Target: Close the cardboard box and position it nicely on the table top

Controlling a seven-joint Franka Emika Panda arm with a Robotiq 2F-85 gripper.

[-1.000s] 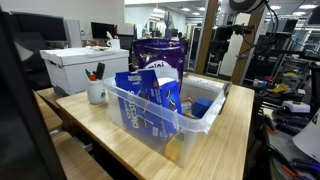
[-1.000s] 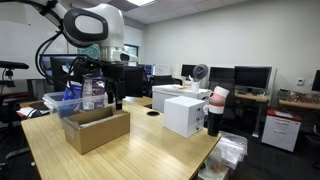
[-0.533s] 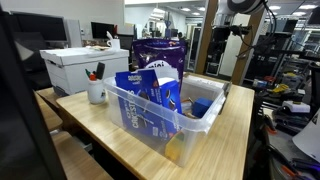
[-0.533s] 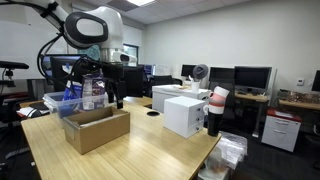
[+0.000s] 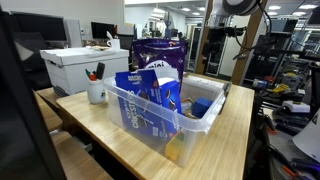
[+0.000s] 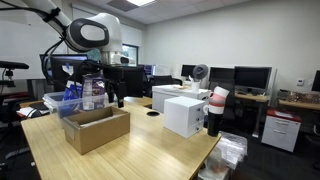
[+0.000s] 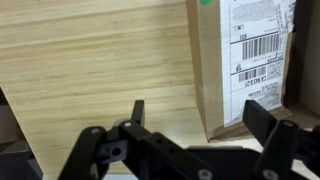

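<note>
The brown cardboard box (image 6: 96, 130) stands open on the light wooden table top (image 6: 130, 155), with a flap folded inward. My gripper (image 6: 115, 100) hangs just above the box's far side. In the wrist view the gripper (image 7: 200, 115) is open and empty, its two black fingers spread over the edge of a box flap (image 7: 240, 60) that carries a white shipping label, with bare table top (image 7: 90, 60) beside it. In an exterior view the arm (image 5: 232, 12) shows at the top, and the box is hidden behind the clear bin.
A clear plastic bin (image 5: 160, 115) of snack packs sits on the table, also seen behind the box (image 6: 68, 100). A white lidded file box (image 5: 82, 65) (image 6: 183, 113), a white mug (image 5: 96, 93) with pens and a purple bag (image 5: 160, 52) stand nearby.
The arm has shifted slightly above the box. The box and the other things have not moved.
</note>
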